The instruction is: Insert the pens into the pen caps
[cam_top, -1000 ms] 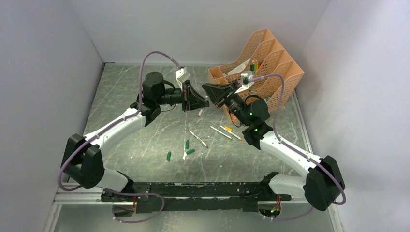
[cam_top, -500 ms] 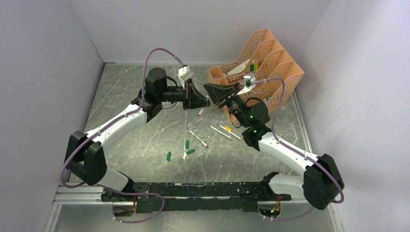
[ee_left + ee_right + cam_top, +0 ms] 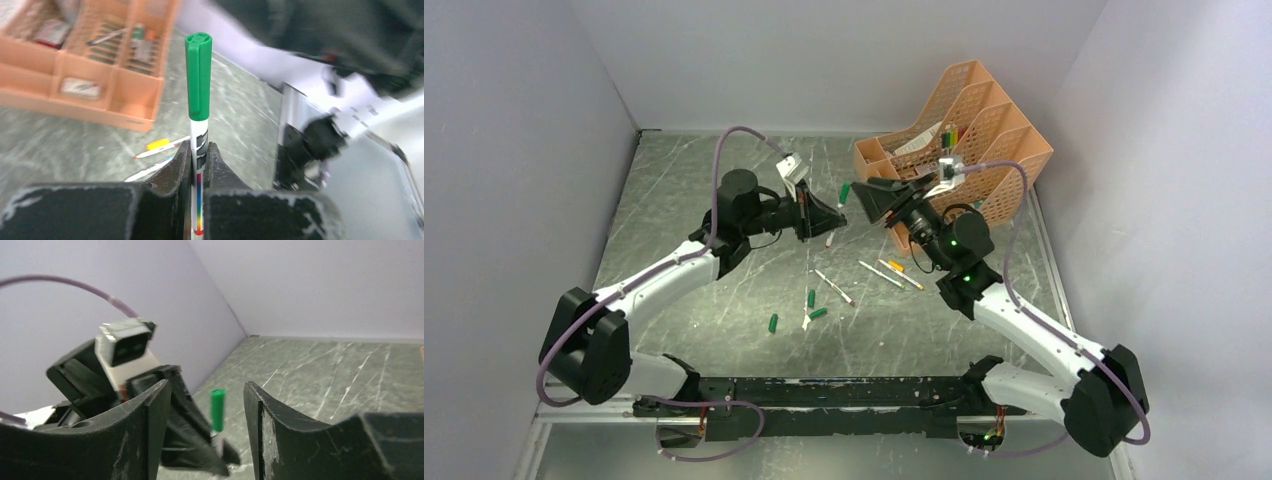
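Clamping the capped pen (image 3: 199,131), the left claw (image 3: 199,151) has drawn back from the spread right claw (image 3: 206,386).

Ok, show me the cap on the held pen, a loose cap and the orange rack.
cap on the held pen (image 3: 198,75), left wrist view, mid-body.
loose cap (image 3: 773,323), top view, middle.
orange rack (image 3: 972,82), top view, far wall.

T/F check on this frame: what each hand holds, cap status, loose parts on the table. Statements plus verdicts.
1. The left hand is shut on a pen. True.
2. That pen is uncapped. False: a green cap sits on its top end.
3. The right hand grips a cap. False: it is open and holds nothing.
4. Loose green caps lie on the table. True.
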Robot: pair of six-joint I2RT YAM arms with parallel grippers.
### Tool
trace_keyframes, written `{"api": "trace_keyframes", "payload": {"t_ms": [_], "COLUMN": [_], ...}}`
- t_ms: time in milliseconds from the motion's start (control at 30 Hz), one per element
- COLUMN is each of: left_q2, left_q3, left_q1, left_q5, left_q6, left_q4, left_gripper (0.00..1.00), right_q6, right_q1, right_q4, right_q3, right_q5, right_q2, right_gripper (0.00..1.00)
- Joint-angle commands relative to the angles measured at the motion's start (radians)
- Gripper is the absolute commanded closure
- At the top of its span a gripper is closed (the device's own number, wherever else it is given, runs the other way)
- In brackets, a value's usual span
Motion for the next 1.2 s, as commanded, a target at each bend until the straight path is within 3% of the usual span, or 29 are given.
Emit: {"api": "trace_keyframes", "payload": {"t_ms": [0,100,233,667,767,967,1167], "left_q2": [0.047,0.158,0.345,0.614,0.649,0.661,0.537], "left_q3": [0.118,0.252,0.373,0.475,0.5,0.511,0.474], "left_q1": [0.006,0.01,0.046,0.101,0.103,0.106,0.106], "left_q5": [-0.435,-0.716,-0.847,-0.85,-0.893,-0.908,-0.866], "left_q6": [0.084,0.109,0.116,0.087,0.079,0.066,0.063], "left_q4": [-0.227,-0.451,-0.63,-0.744,-0.789,-0.807,-0.736], "left_gripper": [0.93,0.93,0.93,0.9,0.84,0.61,0.53], "right_q6": [-0.03,-0.02,0.006,0.039,0.05,0.024,-0.055], "right_q1": [-0.016,-0.017,-0.019,-0.021,-0.021,-0.02,-0.02], "right_q4": [-0.07,-0.121,-0.158,-0.162,-0.146,-0.175,-0.321], "right_q3": [0.006,-0.045,-0.123,-0.205,-0.216,-0.197,-0.122], "right_q5": [0.091,0.109,0.119,0.094,0.087,0.08,0.051], "right_q2": [-0.087,-0.124,-0.18,-0.191,-0.183,-0.176,-0.115], "right_gripper": [0.45,0.47,0.49,0.55,0.56,0.56,0.56]}}
